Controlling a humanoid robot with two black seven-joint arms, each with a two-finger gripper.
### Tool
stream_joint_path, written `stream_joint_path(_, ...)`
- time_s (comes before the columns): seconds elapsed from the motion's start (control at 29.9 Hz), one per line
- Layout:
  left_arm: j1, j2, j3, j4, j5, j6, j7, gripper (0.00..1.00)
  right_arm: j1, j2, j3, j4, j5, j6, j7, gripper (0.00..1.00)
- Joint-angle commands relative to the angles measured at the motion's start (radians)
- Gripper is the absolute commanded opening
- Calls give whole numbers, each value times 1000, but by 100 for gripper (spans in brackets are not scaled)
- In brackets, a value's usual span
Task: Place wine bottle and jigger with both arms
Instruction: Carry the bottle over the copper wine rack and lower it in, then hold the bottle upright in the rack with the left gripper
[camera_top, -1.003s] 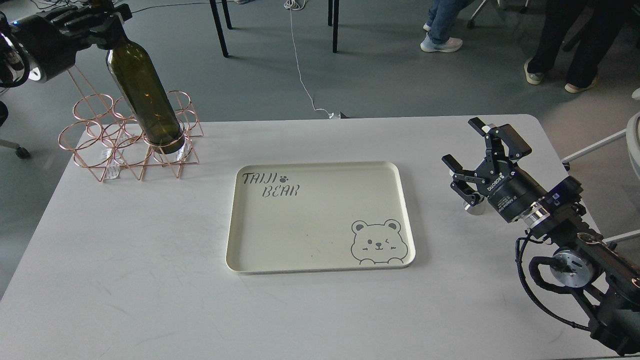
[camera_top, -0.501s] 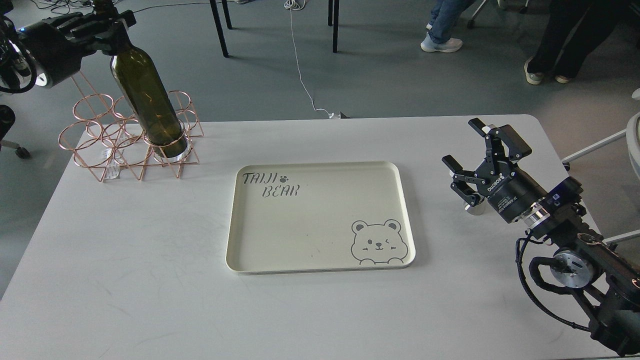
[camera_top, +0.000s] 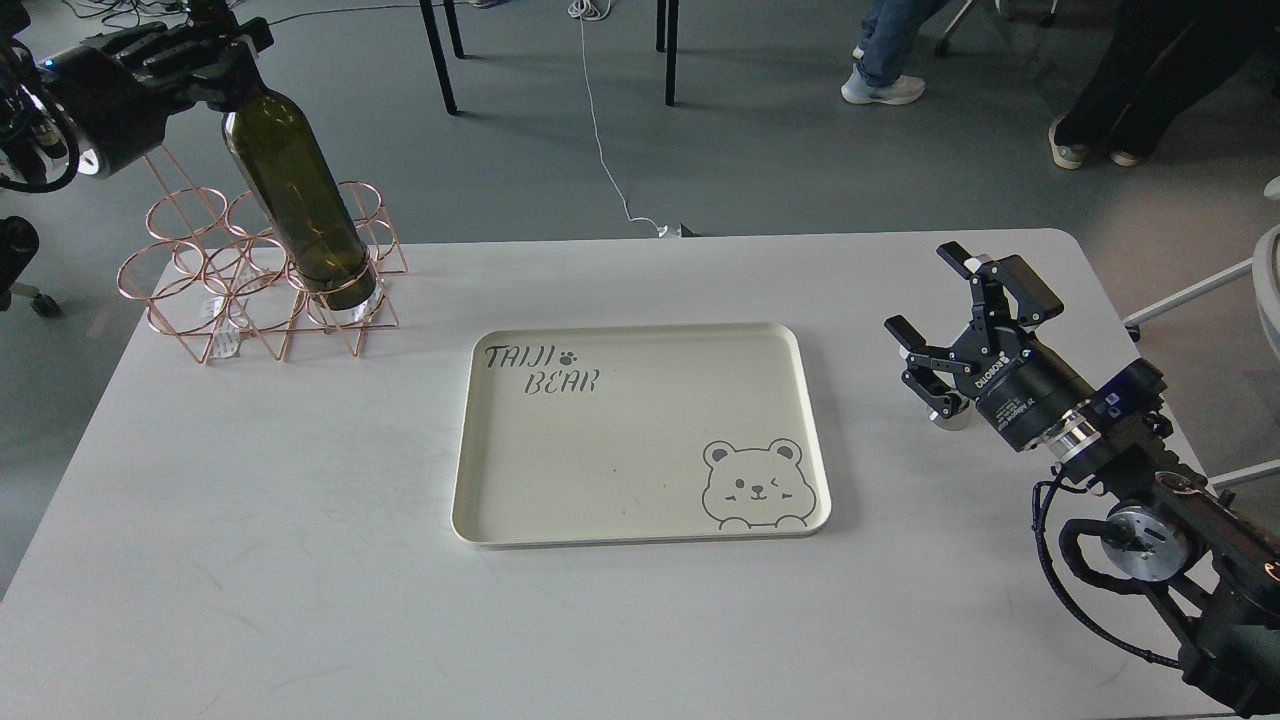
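The tall dark olive-green glass wine bottle (camera_top: 300, 205) has no label; its glass is glossy, with small highlights low on the body. It leans, neck tipped toward the far left, with its base sitting in a ring of the copper-coloured wire bottle rack (camera_top: 190, 290) at the far left corner of the white table (camera_top: 300, 560). The left gripper (camera_top: 205, 62) is clamped around the bottle's neck, its dark fingers wrapped over the shoulder.

Across the table, near the right edge, only a sliver of the small shiny steel jigger (camera_top: 950, 416) shows: a rounded metallic bit resting on the tabletop, mostly hidden behind the right gripper (camera_top: 950, 300). That gripper's two black fingers are spread wide apart, one reaching up and away, the other lower and just above the jigger; whether it touches the jigger I cannot tell.

Between the two stands a cream rectangular tray with rounded corners (camera_top: 470, 500), flat on the table's middle. It carries the printed words "TAIJI BEAR" with a paw mark at its upper left and a winking bear face at its lower right. The rack's other rings hold a few bits of clear wrapping or tags low down, too small to make out.
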Motion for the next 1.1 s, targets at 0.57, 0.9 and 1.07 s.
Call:
stream_joint_path(0.57, 40, 1, 8, -10, 0, 2, 0, 27, -3, 0, 2, 2, 0, 0, 2, 99)
stream_joint_path(0.9, 51, 1, 12, 1, 0, 20, 0, 27, -23, 0, 11, 15, 0, 0, 3, 99)
stream_joint_path(1.07, 51, -11, 12, 5, 0, 20, 0, 27, -23, 0, 20, 15, 0, 0, 3, 99)
